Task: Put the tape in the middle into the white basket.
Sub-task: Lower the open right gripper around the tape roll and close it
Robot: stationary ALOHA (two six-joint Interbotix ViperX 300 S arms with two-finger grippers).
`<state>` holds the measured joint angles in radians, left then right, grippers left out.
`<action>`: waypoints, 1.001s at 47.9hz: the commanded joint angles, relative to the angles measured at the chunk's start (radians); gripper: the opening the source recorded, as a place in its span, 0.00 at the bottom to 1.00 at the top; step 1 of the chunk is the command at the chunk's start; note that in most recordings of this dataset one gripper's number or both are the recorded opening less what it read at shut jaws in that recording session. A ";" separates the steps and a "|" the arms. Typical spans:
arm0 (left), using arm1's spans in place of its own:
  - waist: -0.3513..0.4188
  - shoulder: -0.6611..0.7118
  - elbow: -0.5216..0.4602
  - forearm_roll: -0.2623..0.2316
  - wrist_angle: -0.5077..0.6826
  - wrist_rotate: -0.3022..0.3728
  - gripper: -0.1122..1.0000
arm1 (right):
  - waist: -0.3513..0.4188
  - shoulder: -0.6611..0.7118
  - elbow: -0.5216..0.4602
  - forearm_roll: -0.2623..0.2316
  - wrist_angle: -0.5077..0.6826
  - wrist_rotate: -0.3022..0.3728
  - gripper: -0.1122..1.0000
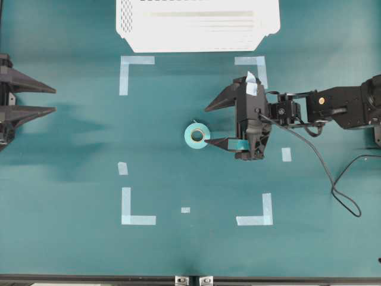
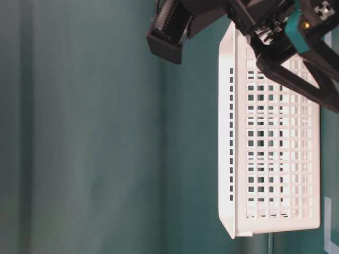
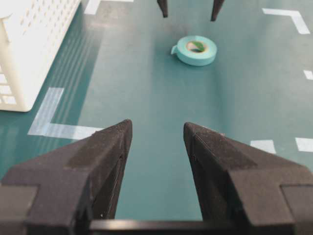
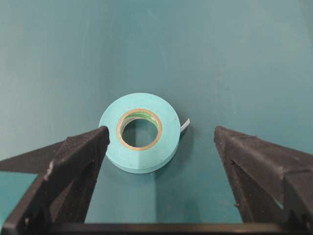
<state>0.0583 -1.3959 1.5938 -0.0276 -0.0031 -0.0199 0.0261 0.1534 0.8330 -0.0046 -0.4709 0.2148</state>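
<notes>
Your right gripper is spread as wide as it goes and holds nothing, one fingertip just at the edge of the tape, which lies flat on the table in the middle of the marked square, so the roll isn't yet centred between the jaws. The left gripper sits parked at the table's edge, open and empty, leaving the way clear. The white basket waits at the far side, well apart from the tape.
</notes>
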 commanded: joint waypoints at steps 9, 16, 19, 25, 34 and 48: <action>0.003 0.008 -0.012 -0.002 -0.009 0.000 0.15 | 0.023 0.008 -0.034 -0.002 -0.009 0.008 0.99; 0.003 0.008 -0.012 -0.002 -0.009 0.000 0.15 | 0.028 0.026 -0.046 -0.002 -0.006 0.009 0.99; 0.003 0.008 -0.012 -0.002 -0.009 0.000 0.15 | 0.028 0.037 -0.048 -0.002 -0.008 0.009 0.99; 0.003 0.008 -0.012 -0.002 -0.009 0.000 0.15 | 0.028 0.054 -0.057 0.000 -0.008 0.009 0.99; 0.003 0.008 -0.012 -0.002 -0.008 0.000 0.15 | 0.028 0.066 -0.066 0.002 -0.006 0.011 0.99; 0.003 0.008 -0.012 -0.002 -0.009 0.000 0.15 | 0.023 0.094 -0.080 0.003 -0.005 0.029 0.99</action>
<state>0.0583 -1.3975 1.5953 -0.0291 -0.0031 -0.0199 0.0506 0.2546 0.7716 -0.0046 -0.4709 0.2408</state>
